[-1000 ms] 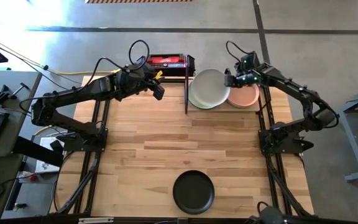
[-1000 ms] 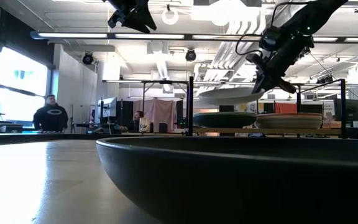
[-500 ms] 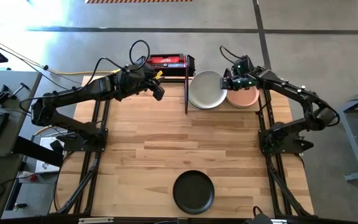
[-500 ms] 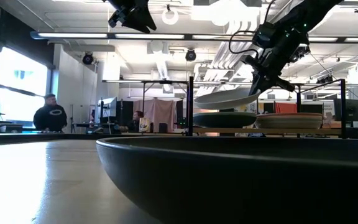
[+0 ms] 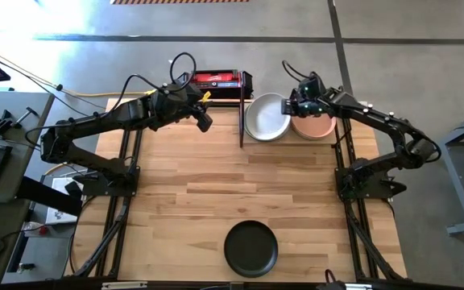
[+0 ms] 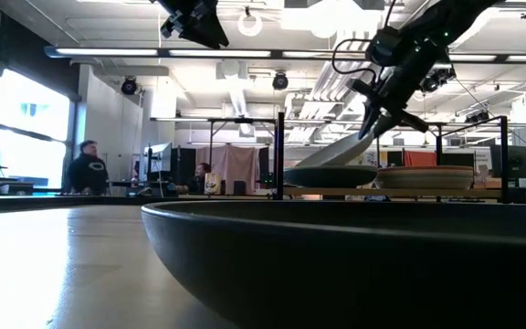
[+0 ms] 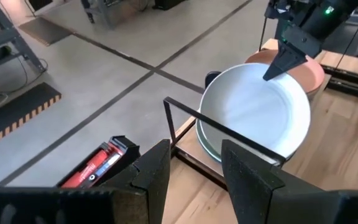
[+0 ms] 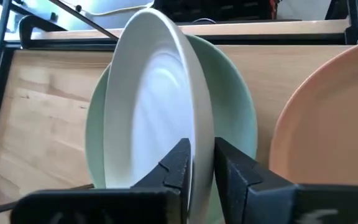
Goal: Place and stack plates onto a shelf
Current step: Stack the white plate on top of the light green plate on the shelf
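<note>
Shelf-side, right jaws (slightly parted) straddle tilted beige plate.

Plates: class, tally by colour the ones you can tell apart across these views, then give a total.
pale beige plate: 1
sage green plate: 1
peach-pink plate: 1
black plate: 1
Total: 4 told apart; the stacks may hide more underneath.

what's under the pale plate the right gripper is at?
A sage green plate lies under the tilted pale plate, on the shelf. Anything beneath the green one is covered.
</note>
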